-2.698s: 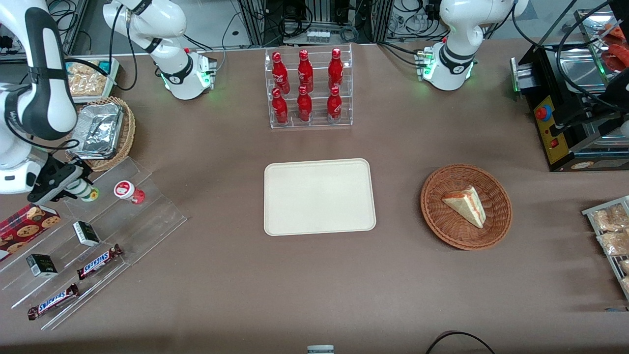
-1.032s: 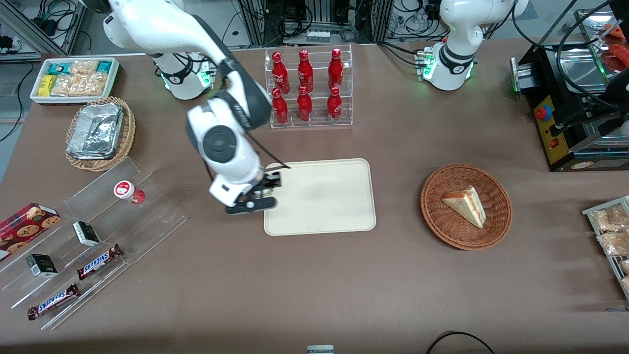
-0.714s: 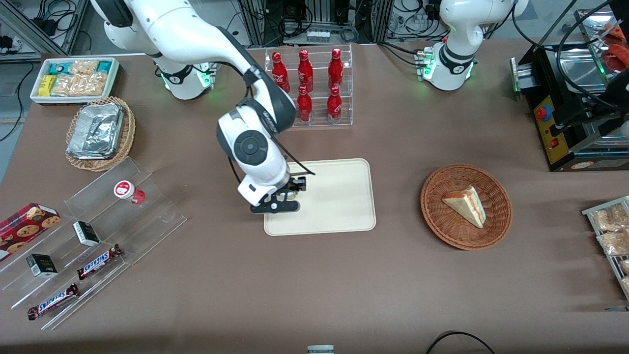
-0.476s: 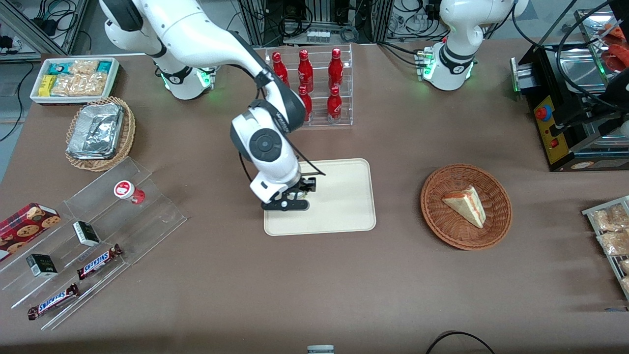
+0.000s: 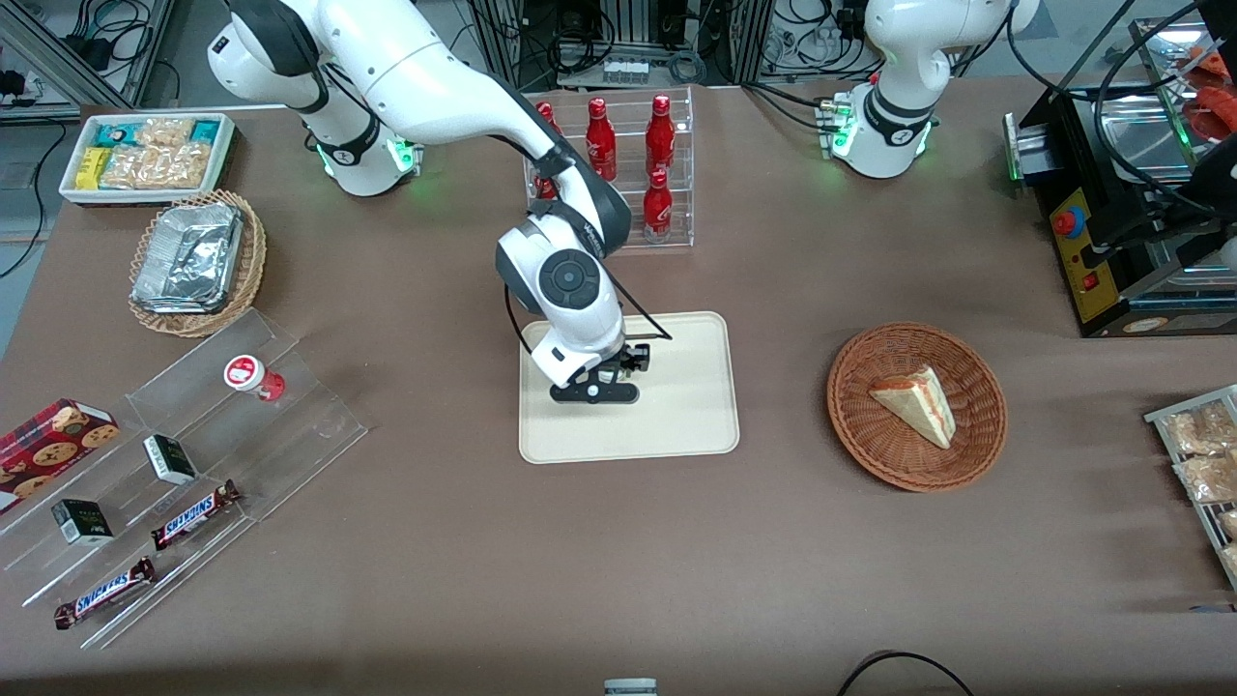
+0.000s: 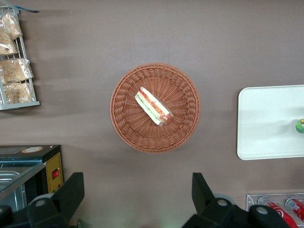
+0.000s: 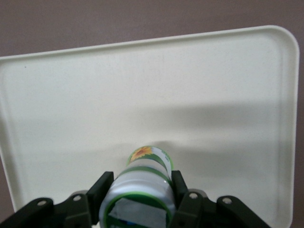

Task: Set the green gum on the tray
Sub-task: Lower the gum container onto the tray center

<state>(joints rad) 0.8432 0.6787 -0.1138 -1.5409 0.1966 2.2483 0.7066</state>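
While your gripper (image 7: 137, 199) fingers (image 7: 178, 187) clamp the green gum (image 7: 139, 187) over the tray (image 7: 228, 85), lower it straight down and release gently.

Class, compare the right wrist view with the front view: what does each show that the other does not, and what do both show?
Only the right wrist view shows the green gum, clamped in the gripper over the tray. Only the front view shows the red-lidded bottle, the cola bottles and the sandwich basket. Both show the gripper above the tray.
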